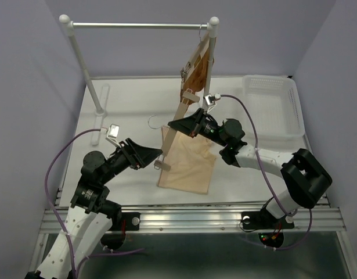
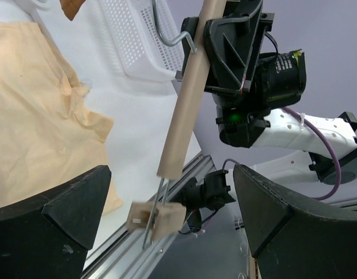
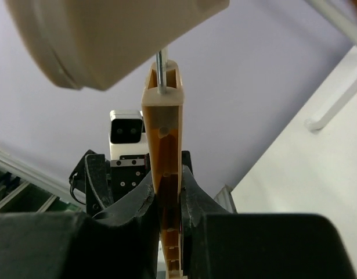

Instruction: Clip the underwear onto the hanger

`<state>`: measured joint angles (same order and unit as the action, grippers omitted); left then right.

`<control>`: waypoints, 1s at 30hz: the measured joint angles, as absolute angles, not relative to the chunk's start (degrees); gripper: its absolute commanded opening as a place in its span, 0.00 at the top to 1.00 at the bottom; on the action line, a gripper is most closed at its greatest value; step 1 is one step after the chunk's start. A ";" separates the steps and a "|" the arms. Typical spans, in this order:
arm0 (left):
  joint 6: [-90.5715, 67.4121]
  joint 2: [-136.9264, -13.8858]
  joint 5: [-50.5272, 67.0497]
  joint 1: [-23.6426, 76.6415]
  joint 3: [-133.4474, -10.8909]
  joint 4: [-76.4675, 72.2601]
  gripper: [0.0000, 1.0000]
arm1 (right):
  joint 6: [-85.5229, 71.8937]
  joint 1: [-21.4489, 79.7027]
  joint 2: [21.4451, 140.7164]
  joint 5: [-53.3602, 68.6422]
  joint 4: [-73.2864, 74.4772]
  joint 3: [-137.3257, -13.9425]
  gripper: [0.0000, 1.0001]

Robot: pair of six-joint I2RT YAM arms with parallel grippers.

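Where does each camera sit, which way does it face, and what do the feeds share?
Top external: above and behind the arm bases, looking down at the table and rack; both arms, left tool and right tool show.
Left wrist: on the left arm, facing the right arm; its open fingers frame the hanger.
Right wrist: on the right arm, facing the left arm; its fingers pinch the hanger's bar.
Shared: both wrist views show the hanger; top and left wrist show the underwear.
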<state>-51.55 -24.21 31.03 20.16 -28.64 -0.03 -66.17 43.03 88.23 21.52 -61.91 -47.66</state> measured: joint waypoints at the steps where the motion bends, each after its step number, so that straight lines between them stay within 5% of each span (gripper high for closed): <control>1: -51.51 -23.94 31.35 20.16 -28.64 0.27 0.01 | -66.17 41.95 87.26 22.24 -61.45 -46.59 0.99; 30: -54.13 -36.73 46.65 24.14 -24.71 -22.22 0.01 | -66.28 31.18 76.49 33.67 -57.69 -41.76 0.99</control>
<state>-54.13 -36.73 46.65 24.14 -24.71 -22.22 -66.28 31.18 76.49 33.67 -57.69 -41.76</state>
